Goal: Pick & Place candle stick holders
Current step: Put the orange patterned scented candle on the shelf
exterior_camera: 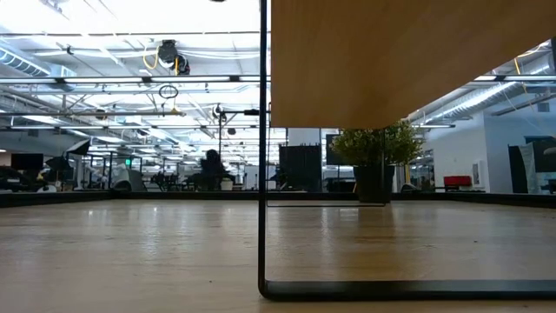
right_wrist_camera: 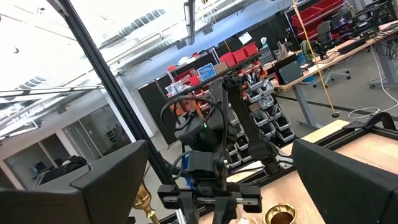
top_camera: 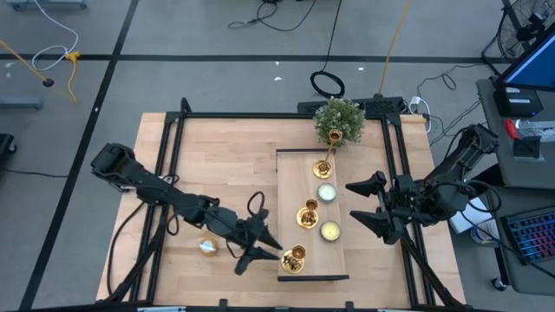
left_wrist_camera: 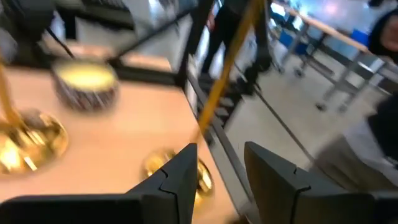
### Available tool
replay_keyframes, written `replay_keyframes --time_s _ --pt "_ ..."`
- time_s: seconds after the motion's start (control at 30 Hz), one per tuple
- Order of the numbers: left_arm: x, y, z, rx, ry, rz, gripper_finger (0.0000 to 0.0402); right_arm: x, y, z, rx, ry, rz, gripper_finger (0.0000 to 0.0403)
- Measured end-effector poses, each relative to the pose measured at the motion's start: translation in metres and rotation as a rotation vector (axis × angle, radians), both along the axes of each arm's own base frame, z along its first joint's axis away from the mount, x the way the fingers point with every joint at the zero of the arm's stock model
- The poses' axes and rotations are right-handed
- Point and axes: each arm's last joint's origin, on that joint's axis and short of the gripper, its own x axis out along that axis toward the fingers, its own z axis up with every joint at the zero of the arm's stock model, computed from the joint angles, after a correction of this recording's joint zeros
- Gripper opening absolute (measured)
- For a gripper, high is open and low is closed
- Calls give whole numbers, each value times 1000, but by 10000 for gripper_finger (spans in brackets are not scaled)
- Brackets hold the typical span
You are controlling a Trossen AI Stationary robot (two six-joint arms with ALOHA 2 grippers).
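A light wooden table inside a black frame was seen from above on a grey floor. At the left, the left gripper was partly closed beside a gold candle stick holder at the raised tray's near end. Two more holders stood on the tray among tealights. At the right, the right gripper was held beside the tray, fingers wide apart.

Open-plan robotics lab/workshop. Low view: exposed ceiling w/ strip lights upper left, rows of workstations behind. Right wrist view: red parts bins on racks at top centre. High view: grey floor w/ loose cables, keyboard lower right.
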Motion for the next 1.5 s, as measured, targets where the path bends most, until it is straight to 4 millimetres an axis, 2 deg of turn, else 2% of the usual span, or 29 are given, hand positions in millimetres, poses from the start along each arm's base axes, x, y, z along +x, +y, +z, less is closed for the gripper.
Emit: replay_keyframes --time_s 0.2,0.37,0.43,0.57,0.7,0.8,1.0,1.1,1.23,1.37,1.5 --pt "-21 4 -1 -39 247 -45 136 0 0 0 -3 1 -1 393" --pt "-44 22 -7 -263 641 163 136 0 0 0 1 0 -1 393" --pt "-53 28 -11 -284 768 239 136 0 0 0 1 0 -1 393" --pt "-71 27 -19 -272 956 295 136 0 0 0 0 0 -1 393" --pt "-83 18 -24 -224 1071 217 136 0 0 0 -8 1 -2 393" --pt "-96 16 -29 -128 1170 169 136 0 0 0 -28 3 -6 393" --pt "-116 20 -35 52 1282 259 141 1 1 -1 -54 9 -11 393" --pt "-118 20 -36 132 1239 271 168 1 1 -1 -54 9 -13 393" --pt "-115 20 -35 147 1188 296 242 1 1 -1 -54 9 -14 393" --pt "-108 24 -43 54 1281 381 328 1 1 -1 -54 10 -16 393" --pt "-106 23 -68 -103 1367 518 389 2 -1 0 -50 6 -22 393"
